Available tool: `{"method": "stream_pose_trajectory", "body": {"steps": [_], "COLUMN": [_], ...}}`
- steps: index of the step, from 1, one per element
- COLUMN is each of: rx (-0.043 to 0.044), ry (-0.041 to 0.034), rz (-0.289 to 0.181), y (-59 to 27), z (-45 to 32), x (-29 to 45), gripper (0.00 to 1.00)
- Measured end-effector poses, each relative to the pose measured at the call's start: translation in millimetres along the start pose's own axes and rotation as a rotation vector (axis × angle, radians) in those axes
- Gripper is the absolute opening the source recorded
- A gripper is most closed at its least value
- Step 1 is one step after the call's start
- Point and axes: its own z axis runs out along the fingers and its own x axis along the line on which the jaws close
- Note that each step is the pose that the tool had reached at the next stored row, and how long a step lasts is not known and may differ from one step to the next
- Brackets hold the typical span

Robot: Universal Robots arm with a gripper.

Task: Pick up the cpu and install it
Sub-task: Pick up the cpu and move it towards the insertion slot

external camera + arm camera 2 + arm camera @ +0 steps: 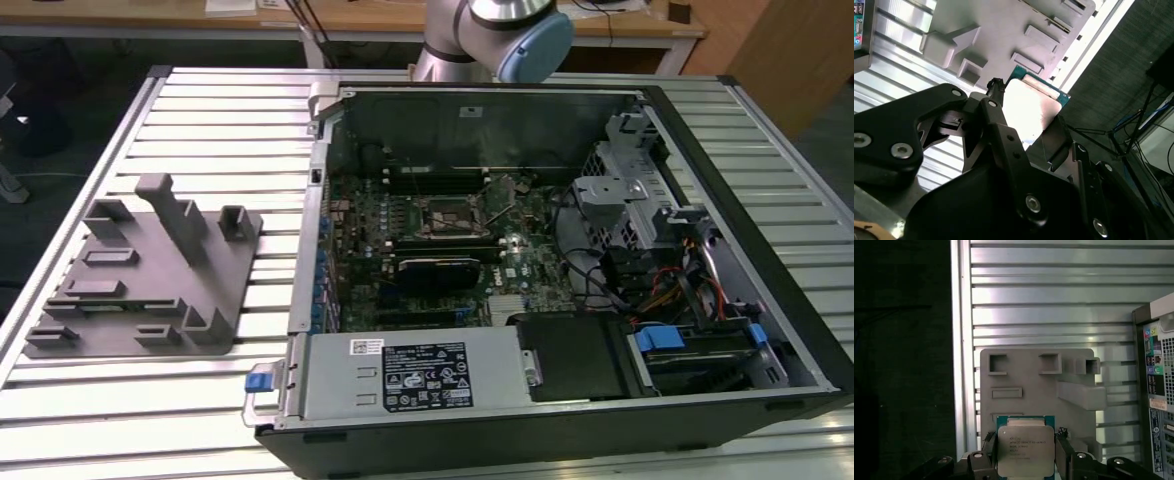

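Hand (1025, 440), first wrist view: clamping the cpu (1025, 452) at two opposite edges, grey tray (1024, 375) beyond. Second wrist view: fingers (999, 125) pinch only the rim; chip could tilt or slip. Exterior view: socket (447, 215) at three o'clock from tray; skewed seating would likely damage contacts.

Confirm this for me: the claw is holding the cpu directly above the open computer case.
Not quite. The claw does hold the cpu, but the first wrist view shows it above the grey moulded tray on the slatted table. The computer case stands beside the tray, not under the claw.
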Motion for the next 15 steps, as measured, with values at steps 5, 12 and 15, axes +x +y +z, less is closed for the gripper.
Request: {"method": "stream_pose_trajectory", "body": {"steps": [5, 12, 15], "rx": [-0.0005, -0.0009, -0.0011], "ry": [-0.0060, -0.0135, -0.0168], "rz": [0.000, -0.001, -0.001], "y": [0.8, 1.7, 2.1], "z": [-9.3, -22.4, -28.1], "x": [-0.7, -1.8, -2.2], "gripper": [0.55, 0.55, 0.55]}}
